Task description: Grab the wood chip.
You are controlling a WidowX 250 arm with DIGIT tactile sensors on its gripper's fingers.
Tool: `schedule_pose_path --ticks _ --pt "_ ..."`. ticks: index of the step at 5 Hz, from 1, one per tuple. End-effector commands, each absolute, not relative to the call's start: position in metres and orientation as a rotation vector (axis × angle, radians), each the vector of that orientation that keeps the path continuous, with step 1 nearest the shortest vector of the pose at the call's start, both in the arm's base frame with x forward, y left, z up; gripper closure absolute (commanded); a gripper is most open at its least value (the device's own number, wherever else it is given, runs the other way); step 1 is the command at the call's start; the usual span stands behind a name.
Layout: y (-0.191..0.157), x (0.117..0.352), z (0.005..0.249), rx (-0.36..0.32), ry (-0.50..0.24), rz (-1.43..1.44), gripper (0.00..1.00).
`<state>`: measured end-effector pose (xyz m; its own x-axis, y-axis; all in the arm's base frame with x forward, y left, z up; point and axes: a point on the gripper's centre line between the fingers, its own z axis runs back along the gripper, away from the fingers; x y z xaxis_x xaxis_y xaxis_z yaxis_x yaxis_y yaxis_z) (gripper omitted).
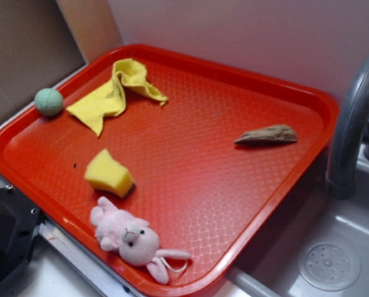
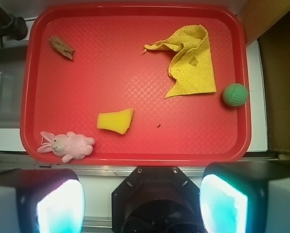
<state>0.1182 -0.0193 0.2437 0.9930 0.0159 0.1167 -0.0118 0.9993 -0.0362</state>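
Rough pointed wood chip (image 1: 267, 135) lies on the textured red tray (image 1: 190, 179); tool (image 2: 142, 201) fingers spread apart.

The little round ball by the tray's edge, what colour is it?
The small knitted ball is green, a pale minty shade, clearest in the wrist view.

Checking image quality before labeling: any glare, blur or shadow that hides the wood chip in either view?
Exterior view: soft overall, wood chip unobstructed on the red tray, faint shadow beneath. Wrist view: sharper on the tray, chip clear; gripper fingers blurred, glowing cyan-white with glare.
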Motion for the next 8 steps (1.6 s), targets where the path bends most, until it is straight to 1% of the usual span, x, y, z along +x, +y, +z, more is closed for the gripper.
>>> schedule_pose_path --ticks 1,2,3,4,5,6,8 --pt "-0.019 0.118 0.244 -0.035 -0.117 0.014 0.0" --pt "-0.055 0.168 0.225 -0.027 -0.13 -0.237 0.0" --pt "-0.075 0.21 0.2 -0.056 -0.166 -0.448 0.0" --pt "-0.089 0.255 0.157 -0.112 -0.195 -0.583 0.0" --pt "-0.101 0.27 0.116 -0.188 -0.241 -0.681 0.0" --pt "-0.114 0.267 0.115 -0.201 -0.245 -0.737 0.0" --pt "-0.114 0.267 0.115 -0.201 -0.245 -0.737 0.0"
